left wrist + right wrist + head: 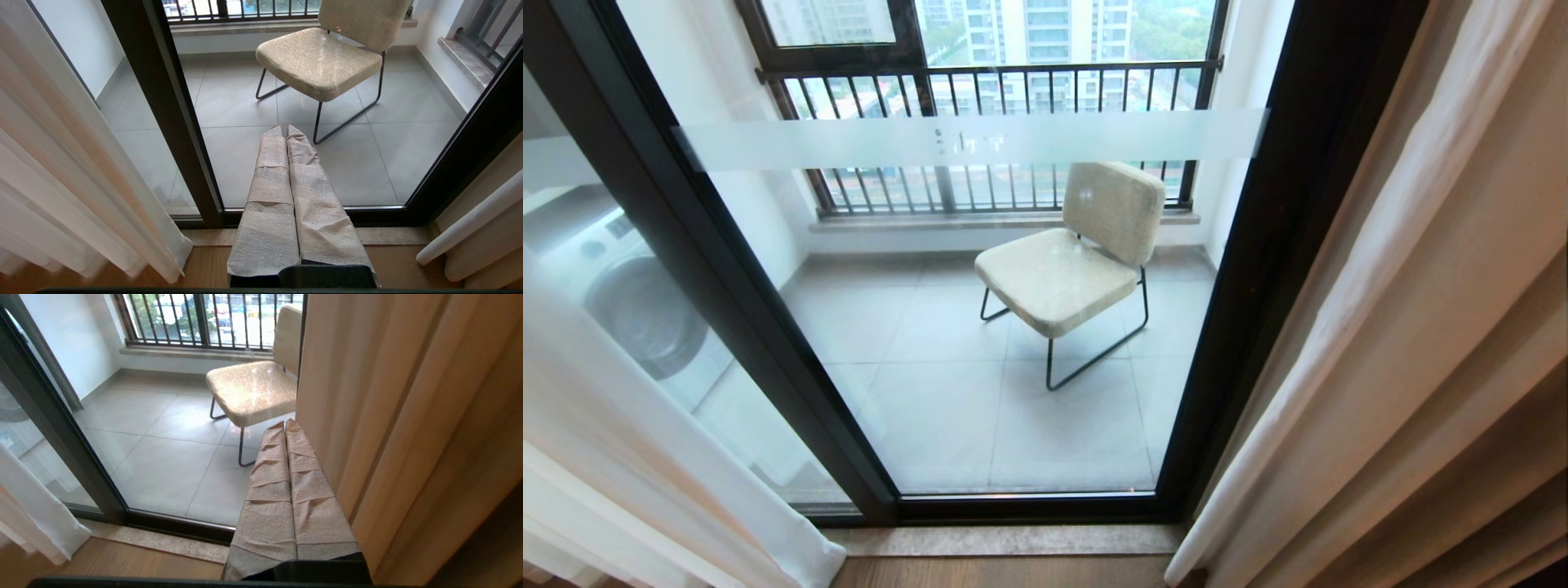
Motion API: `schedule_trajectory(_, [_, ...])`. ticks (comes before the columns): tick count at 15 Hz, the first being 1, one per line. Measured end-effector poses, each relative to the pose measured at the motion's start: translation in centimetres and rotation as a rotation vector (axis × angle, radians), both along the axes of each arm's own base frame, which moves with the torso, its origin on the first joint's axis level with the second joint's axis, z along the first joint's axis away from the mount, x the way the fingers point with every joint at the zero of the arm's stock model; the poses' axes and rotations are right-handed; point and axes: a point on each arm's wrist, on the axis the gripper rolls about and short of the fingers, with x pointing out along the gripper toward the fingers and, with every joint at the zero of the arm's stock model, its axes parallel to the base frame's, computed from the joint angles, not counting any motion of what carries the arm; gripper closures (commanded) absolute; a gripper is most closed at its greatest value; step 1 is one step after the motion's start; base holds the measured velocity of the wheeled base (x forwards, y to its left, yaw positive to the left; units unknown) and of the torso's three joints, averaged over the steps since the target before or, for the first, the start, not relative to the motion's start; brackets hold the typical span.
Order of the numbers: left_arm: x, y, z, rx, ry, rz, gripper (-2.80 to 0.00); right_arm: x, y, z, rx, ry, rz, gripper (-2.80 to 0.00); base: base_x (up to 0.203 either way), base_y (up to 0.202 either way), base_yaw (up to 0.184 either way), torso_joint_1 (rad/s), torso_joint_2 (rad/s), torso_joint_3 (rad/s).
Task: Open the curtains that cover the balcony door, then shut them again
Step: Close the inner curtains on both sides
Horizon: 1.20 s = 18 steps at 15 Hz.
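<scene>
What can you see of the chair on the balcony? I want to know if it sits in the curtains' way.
The chair is a low armless seat with a thick cushion and padded back in speckled beige fabric, on a thin dark metal sled frame. It stands upright on grey tiles behind the balcony door, angled with its back towards the railing. Nothing rests on it, and glass separates it from the curtains.

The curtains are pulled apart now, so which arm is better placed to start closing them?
Probably the right. The right gripper, shut, sits right beside the thick beige curtain. The left gripper, also shut, points at the door glass, with the white sheer curtain farther off to its side.
</scene>
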Motion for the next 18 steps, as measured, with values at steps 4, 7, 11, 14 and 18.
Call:
schedule_trajectory(4, [0.0, 0.0, 0.0, 0.0, 0.0, 0.0, 0.0, 2.9, 0.1, 6.6, 0.033, -0.05, 0.031, 0.0, 0.0, 0.0, 0.0, 0.0, 0.0, 0.0])
schedule_trajectory(7, [0.0, 0.0, 0.0, 0.0, 0.0, 0.0, 0.0, 6.7, 0.2, 12.6, 0.059, -0.124, 0.049, -2.8, 0.0, 0.0, 0.0, 0.0, 0.0, 0.0])
schedule_trajectory(11, [0.0, 0.0, 0.0, 0.0, 0.0, 0.0, 0.0, 11.5, 0.8, 17.9, 0.084, -0.205, 0.113, -2.8, 0.0, 0.0, 0.0, 0.0, 0.0, 0.0])
schedule_trajectory(14, [0.0, 0.0, 0.0, 0.0, 0.0, 0.0, 0.0, 14.4, 1.2, 19.7, 0.086, -0.241, 0.127, -2.8, 0.0, 0.0, 0.0, 0.0, 0.0, 0.0])
schedule_trajectory(18, [0.0, 0.0, 0.0, 0.0, 0.0, 0.0, 0.0, 17.5, 1.4, 21.0, 0.068, -0.259, 0.094, -2.8, 0.0, 0.0, 0.0, 0.0, 0.0, 0.0])
